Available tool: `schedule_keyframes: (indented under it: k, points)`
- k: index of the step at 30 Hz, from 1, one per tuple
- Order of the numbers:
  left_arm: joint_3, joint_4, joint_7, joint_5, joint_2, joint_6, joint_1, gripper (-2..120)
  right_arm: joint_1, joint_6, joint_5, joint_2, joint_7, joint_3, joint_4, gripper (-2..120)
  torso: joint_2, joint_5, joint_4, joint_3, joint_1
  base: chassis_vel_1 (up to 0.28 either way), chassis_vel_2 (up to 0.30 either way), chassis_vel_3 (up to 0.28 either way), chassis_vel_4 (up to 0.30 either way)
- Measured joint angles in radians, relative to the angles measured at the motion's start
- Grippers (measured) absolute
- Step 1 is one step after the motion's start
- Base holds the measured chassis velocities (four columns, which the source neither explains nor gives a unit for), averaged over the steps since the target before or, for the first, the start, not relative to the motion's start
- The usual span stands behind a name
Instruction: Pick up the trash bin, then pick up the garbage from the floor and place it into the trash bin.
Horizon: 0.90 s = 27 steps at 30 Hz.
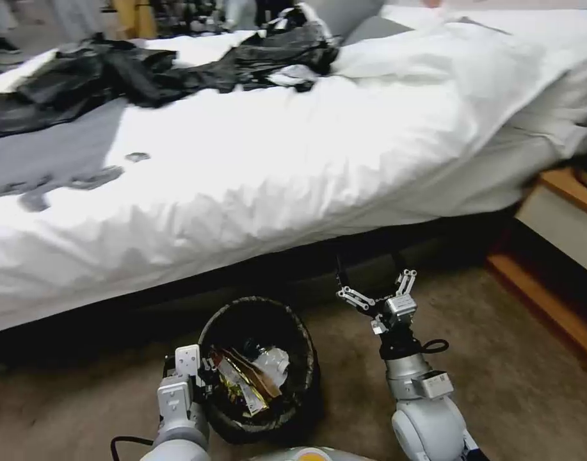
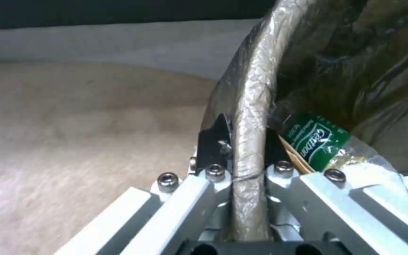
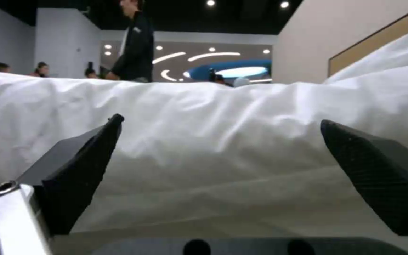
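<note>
Two hands are seen beside the bed (image 1: 293, 166): the left hand (image 2: 246, 141) is clamped on the trash bin (image 1: 258, 368) rim, garbage (image 1: 248, 378) inside; the right hand (image 1: 373, 288) is spread, empty, right of the bin.

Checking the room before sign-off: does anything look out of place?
Yes: crumpled black bags lie strewn across the white bed. Otherwise, the left gripper clamps the bin rim; right gripper hangs open.

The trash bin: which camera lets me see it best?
The head view: it shows the whole trash bin on the carpet, litter inside, with the left gripper at its rim. The left wrist view shows just the clamped rim up close; the right wrist view faces the bed.
</note>
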Motion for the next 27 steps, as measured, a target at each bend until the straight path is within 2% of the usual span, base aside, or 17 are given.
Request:
schedule_keyframes:
  k: [27]
  points:
    - [-0.001,0.018,-0.001,-0.022,0.012,0.005,-0.03,0,-0.069,0.025,-0.052,0.013,-0.019,-0.033,0.047,100,0.0,0.0,0.0001,0.0,0.0,0.126,0.125,0.124,0.122]
